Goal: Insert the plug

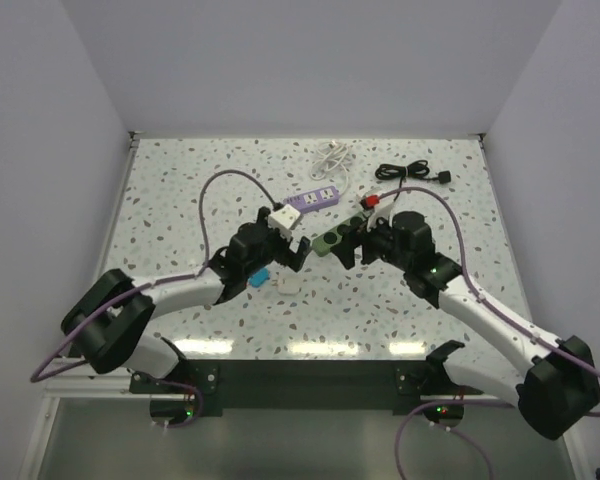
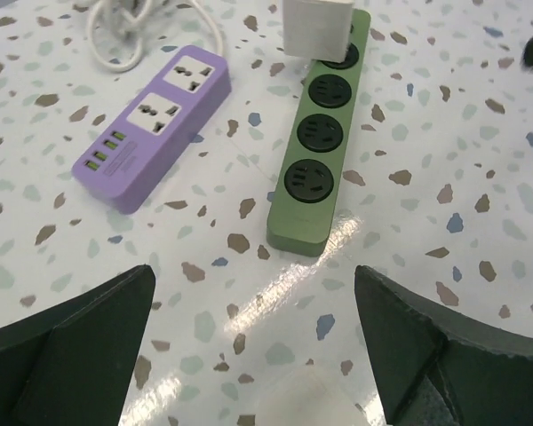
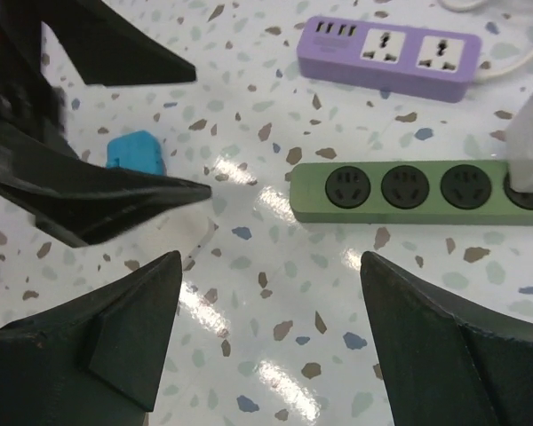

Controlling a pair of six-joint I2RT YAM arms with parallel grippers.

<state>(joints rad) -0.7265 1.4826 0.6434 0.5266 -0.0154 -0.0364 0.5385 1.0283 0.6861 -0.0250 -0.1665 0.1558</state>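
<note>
Both hands hang released and empty over the speckled counter [image 1: 180, 190]: the left hand [image 2: 253, 277] and the right hand [image 3: 271, 262]. The green power strip [image 2: 318, 151] runs lengthwise away from the left hand and crosswise before the right, which looks nearer. The white plug [image 2: 317, 27] stands on the strip's far end socket, apparently seated. No writing is legible.

Nothing legible is showing: purple strip [image 2: 155, 124], green strip [image 2: 324, 142] & white plug [image 2: 318, 27] are carrying no readable txt, brand or nos. Any marks by the sockets are looking too small to read.
</note>
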